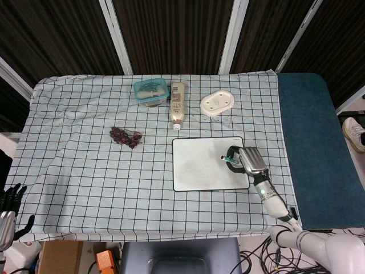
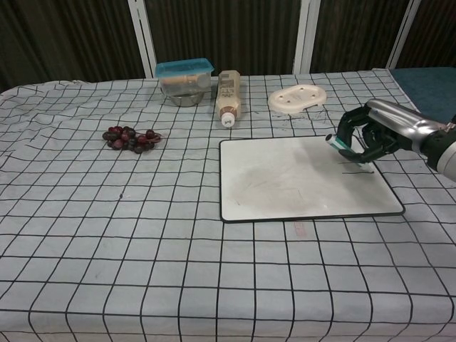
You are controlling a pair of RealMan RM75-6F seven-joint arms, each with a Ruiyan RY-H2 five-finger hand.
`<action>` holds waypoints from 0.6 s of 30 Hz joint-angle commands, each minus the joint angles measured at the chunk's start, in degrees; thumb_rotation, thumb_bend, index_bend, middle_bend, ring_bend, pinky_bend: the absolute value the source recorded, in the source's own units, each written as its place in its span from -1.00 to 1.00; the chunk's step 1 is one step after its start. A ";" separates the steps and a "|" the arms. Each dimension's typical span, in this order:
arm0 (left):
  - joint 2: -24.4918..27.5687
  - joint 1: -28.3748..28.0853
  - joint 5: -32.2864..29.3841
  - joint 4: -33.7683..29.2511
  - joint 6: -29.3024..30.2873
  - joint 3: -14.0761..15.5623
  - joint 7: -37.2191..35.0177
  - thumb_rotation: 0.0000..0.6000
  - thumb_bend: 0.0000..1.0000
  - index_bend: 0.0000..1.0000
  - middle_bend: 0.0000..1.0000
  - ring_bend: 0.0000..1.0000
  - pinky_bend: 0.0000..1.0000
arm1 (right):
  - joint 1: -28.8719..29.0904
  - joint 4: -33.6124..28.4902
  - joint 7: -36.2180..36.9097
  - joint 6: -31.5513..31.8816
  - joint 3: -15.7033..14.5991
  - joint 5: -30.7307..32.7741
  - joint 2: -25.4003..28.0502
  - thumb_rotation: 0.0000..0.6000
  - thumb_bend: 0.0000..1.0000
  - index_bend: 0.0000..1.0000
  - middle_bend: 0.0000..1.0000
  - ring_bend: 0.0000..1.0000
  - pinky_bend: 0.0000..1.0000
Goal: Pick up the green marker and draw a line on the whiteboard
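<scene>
The white whiteboard (image 1: 199, 165) (image 2: 285, 178) lies flat on the checked cloth, right of centre. My right hand (image 1: 249, 160) (image 2: 374, 133) hovers over the board's right edge and grips the green marker (image 1: 228, 161) (image 2: 348, 150), tilted, with its tip down at the board surface. A short dark line shows on the board just left of the tip in the chest view. My left hand (image 1: 8, 205) hangs off the table's near left corner, holding nothing, fingers apart.
A bunch of dark grapes (image 1: 125, 136) (image 2: 131, 137) lies left of the board. At the far side stand a teal-lidded container (image 1: 151, 92) (image 2: 184, 80), a lying bottle (image 1: 177, 105) (image 2: 229, 97) and a white tray (image 1: 217, 103) (image 2: 301, 98). A blue mat (image 1: 311, 142) borders the cloth's right side.
</scene>
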 commanded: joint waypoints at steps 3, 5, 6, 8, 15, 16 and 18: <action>-0.06 0.02 0.01 0.03 0.00 0.04 0.05 1.00 -0.23 -1.00 -1.00 -1.00 -0.92 | -0.41 0.81 0.92 0.14 -0.18 -0.16 0.18 1.00 -0.31 1.00 0.46 0.46 0.58; -0.09 0.02 0.01 0.06 0.00 0.03 0.01 1.00 -0.23 -1.00 -1.00 -1.00 -0.92 | -0.55 1.11 1.29 0.21 -0.22 -0.24 0.26 1.00 -0.31 1.00 0.46 0.47 0.58; -0.11 0.00 0.01 0.07 -0.03 0.03 0.00 1.00 -0.23 -1.00 -1.00 -1.00 -0.92 | -0.59 1.19 1.44 0.25 -0.23 -0.29 0.31 1.00 -0.31 1.00 0.46 0.47 0.58; -0.13 -0.02 0.01 0.09 -0.04 0.02 -0.02 1.00 -0.23 -1.00 -1.00 -1.00 -0.92 | -0.69 1.27 1.77 0.47 -0.24 -0.45 0.45 1.00 -0.31 1.00 0.46 0.47 0.58; -0.19 0.09 0.32 0.09 0.55 0.03 -0.37 1.00 -0.23 -1.00 -1.00 -1.00 -0.92 | -1.47 -1.59 3.14 2.94 -0.12 -1.59 2.75 1.00 -0.31 1.00 0.46 0.47 0.58; -0.21 0.13 0.36 0.13 0.66 0.05 -0.46 1.00 -0.23 -1.00 -1.00 -1.00 -0.92 | -1.67 -2.33 3.01 3.70 -0.10 -1.91 3.44 1.00 -0.31 1.00 0.46 0.47 0.58; -0.26 0.23 0.37 0.29 0.80 0.07 -0.60 1.00 -0.23 -1.00 -1.00 -1.00 -0.92 | -2.17 -4.17 1.93 5.37 -0.07 -2.57 5.41 1.00 -0.31 1.00 0.46 0.47 0.58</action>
